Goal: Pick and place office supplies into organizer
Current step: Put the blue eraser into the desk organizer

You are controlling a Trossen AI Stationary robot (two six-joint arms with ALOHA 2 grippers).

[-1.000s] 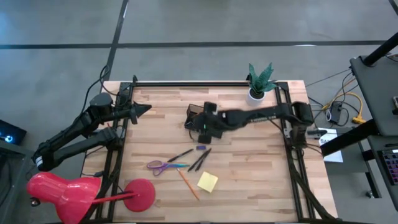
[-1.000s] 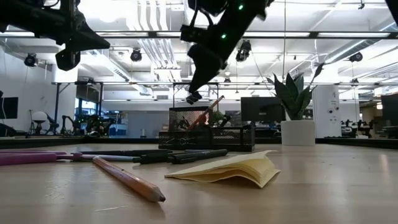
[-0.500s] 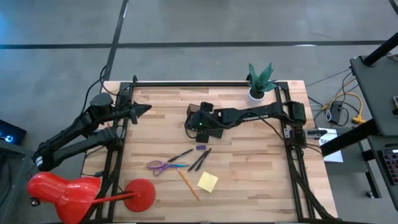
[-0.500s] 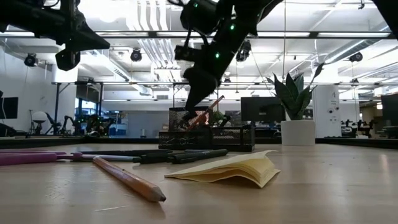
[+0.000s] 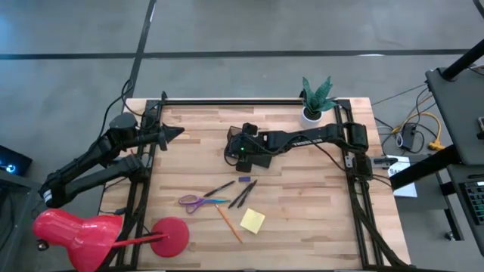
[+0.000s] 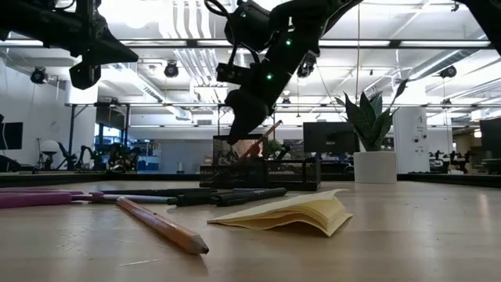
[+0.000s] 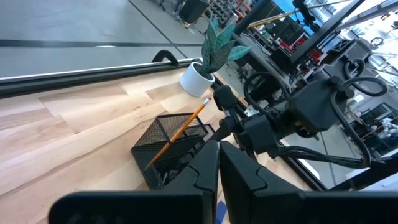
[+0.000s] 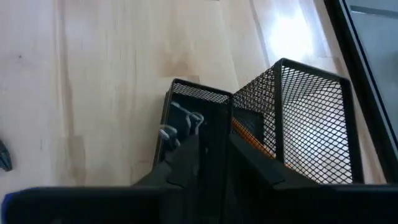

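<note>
Right gripper (image 8: 211, 158) hovers right over the wire-mesh organizer (image 5: 240, 141), fingers slightly parted, gripping nothing. Left gripper (image 7: 219, 168), fingers pressed together, waits well left of the organizer. An orange pencil (image 7: 181, 130) leans in its cup.

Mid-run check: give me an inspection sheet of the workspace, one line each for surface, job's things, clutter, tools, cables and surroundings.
Surface: wooden table, no spills seen.
Job's things: organizer holds an orange pencil and a clip; scissors, pens, another pencil and sticky-note pad lie loose.
Clutter: red lamp, potted plant.
Tools: right tool over the organizer, fingers slightly apart; left tool shut, parked at the left edge.
Cables: bundle off the table's right side.
Surroundings: open workshop, nobody seen.
</note>
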